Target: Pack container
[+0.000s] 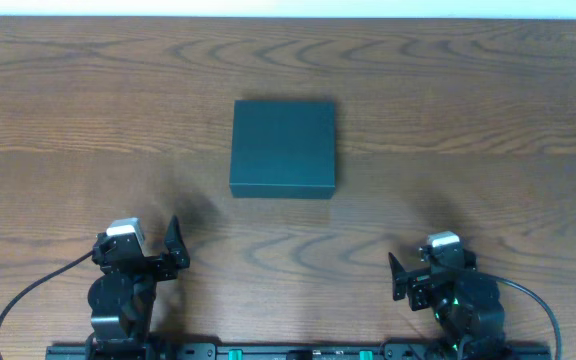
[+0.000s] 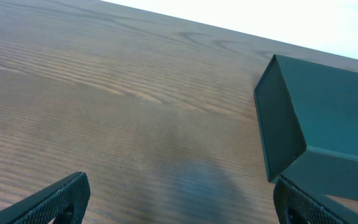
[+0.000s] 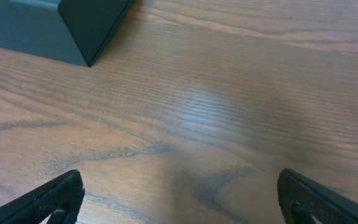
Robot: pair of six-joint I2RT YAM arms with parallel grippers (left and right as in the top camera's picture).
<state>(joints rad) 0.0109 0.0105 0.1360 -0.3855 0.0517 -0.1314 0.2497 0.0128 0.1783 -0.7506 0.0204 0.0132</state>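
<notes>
The container is a dark teal-green square box, lid down, in the middle of the wooden table. It also shows as a corner at the right of the left wrist view, container, and at the top left of the right wrist view, container. My left gripper rests near the front left edge, open, with only bare wood between its fingers. My right gripper rests near the front right edge, open and empty, fingers wide apart. Both are well short of the container.
The wooden table stretches all around the box. A black rail with the arm bases runs along the front edge. A black cable loops off the left arm, another cable off the right.
</notes>
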